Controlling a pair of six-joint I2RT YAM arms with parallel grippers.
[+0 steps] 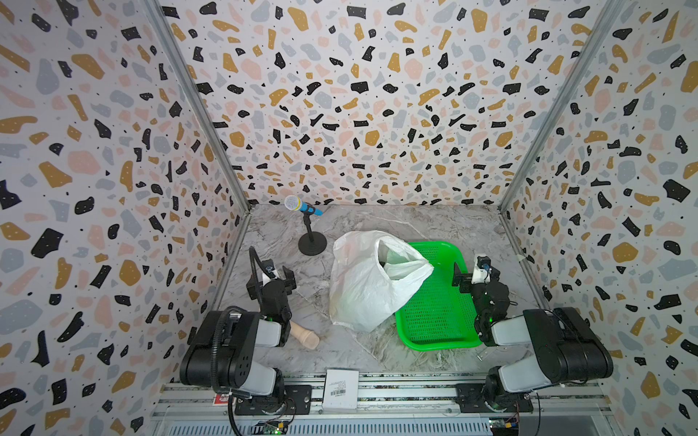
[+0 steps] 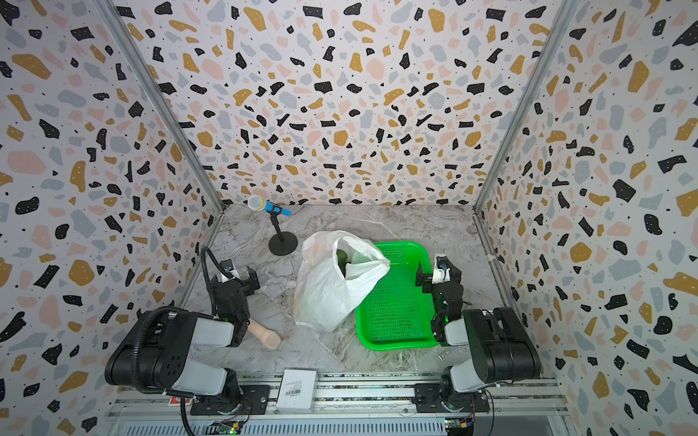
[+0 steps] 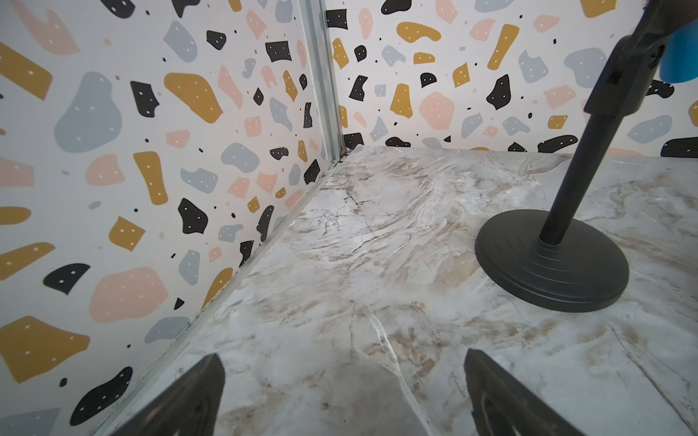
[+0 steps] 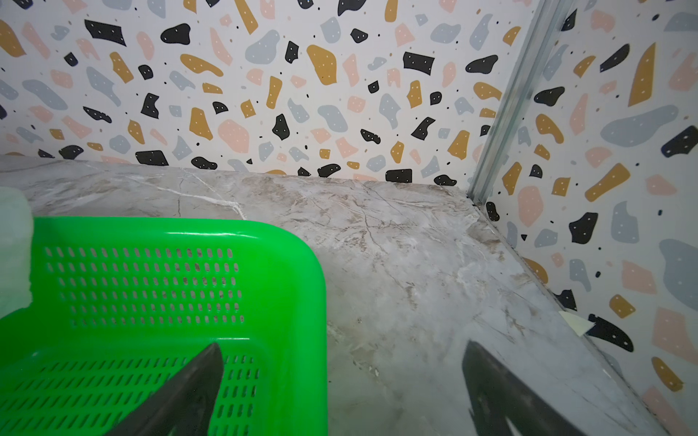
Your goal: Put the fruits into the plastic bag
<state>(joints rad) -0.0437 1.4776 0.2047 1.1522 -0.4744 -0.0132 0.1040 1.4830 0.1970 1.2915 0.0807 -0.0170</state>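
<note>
Jaws of the left gripper (image 3: 343, 362) stand wide apart over the marble table (image 3: 377, 245), gripping nothing, and those of the right gripper (image 4: 342, 351) are spread just as wide above the near right edge of the green mesh basket (image 4: 287, 241), also without a load. In both top views the two grippers hang well apart, with the plastic bag (image 1: 362, 287) between them. The bag stands crumpled on the table, its right side draped over the left rim of the basket, and its mouth gapes upward and to the right. Inside the mouth, in a top view, a dark green fruit (image 2: 342, 260) shows against the white film. Other pieces may lie beneath it, but the folds hide the bag's depths. The uncovered part of the basket's mesh floor shows plain green. Behind the left gripper a microphone stand (image 1: 311, 243) sits on its round base, and a wooden cylinder (image 1: 308, 338) lies on the table beside the left arm.
</note>
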